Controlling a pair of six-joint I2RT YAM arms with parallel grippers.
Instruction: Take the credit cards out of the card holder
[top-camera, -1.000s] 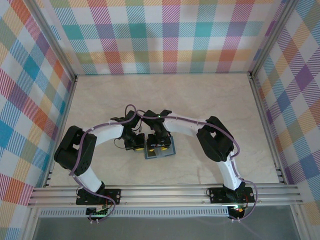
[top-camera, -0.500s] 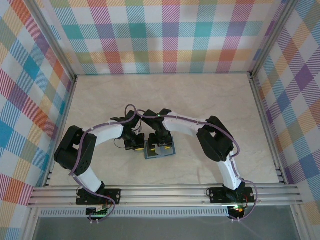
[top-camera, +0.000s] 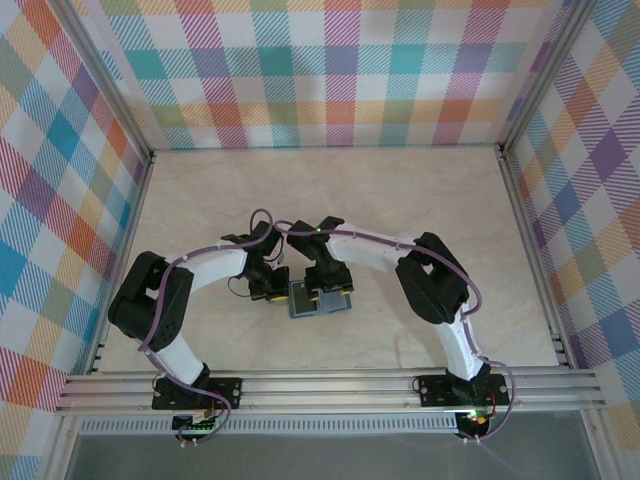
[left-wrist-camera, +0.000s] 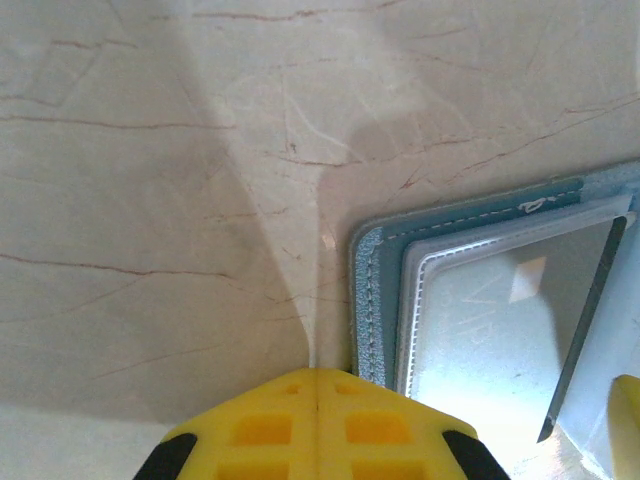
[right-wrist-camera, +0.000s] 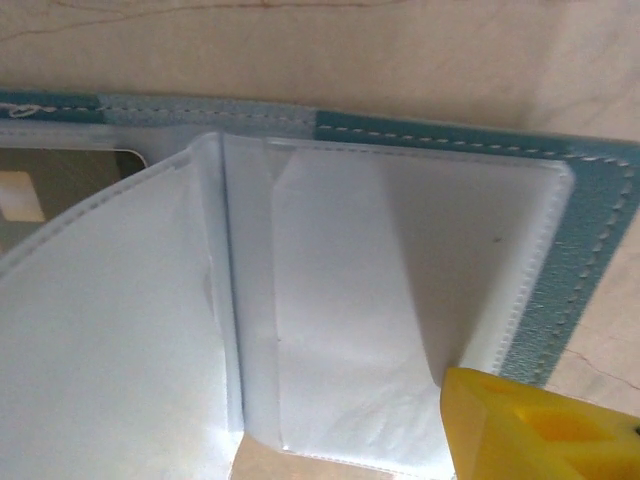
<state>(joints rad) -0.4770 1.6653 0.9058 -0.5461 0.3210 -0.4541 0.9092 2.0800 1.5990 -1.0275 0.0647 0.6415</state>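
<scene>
Two arms (top-camera: 215, 266) met over the counter (top-camera: 430, 200), where the card holder (top-camera: 318, 303) lay open a little toward 6 o'clock of centre. The left fingers (left-wrist-camera: 262, 432) were shut together at the holder's 9 o'clock edge, probably steadying it. The right fingers (right-wrist-camera: 530, 430) hung over the holder; they were part open. The credit cards (left-wrist-camera: 520, 320) sat inside a clear pocket (left-wrist-camera: 420, 290), so extraction had hardly begun; the right hand was moving to the right.
</scene>
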